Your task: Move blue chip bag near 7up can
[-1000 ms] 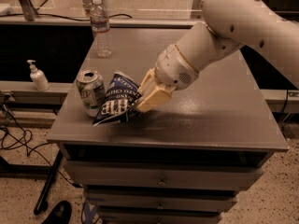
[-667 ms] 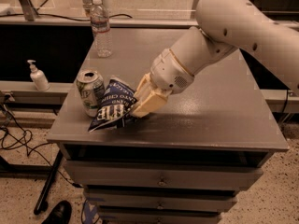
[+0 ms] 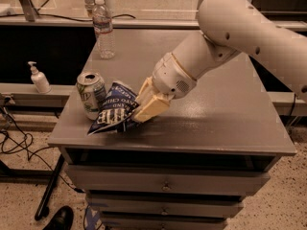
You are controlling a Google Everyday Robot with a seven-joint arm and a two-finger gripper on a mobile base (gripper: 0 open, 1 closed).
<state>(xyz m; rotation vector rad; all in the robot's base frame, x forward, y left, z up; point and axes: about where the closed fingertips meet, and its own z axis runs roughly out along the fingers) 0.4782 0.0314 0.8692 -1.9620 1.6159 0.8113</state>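
The blue chip bag, dark navy with white lettering, lies tilted on the grey table near its front left corner. Its upper left edge leans against the 7up can, which stands upright with its silver top showing. My gripper comes in from the right on the white arm and is opening at the bag's right end, its cream fingers low over the tabletop.
A clear plastic water bottle stands at the table's back left. A white pump bottle sits on a ledge left of the table. Drawers are below the tabletop. Cables lie on the floor at left.
The gripper and the bag have shifted slightly left and down toward the table's front edge. The bag lies flatter beside the can. The can has barely moved.
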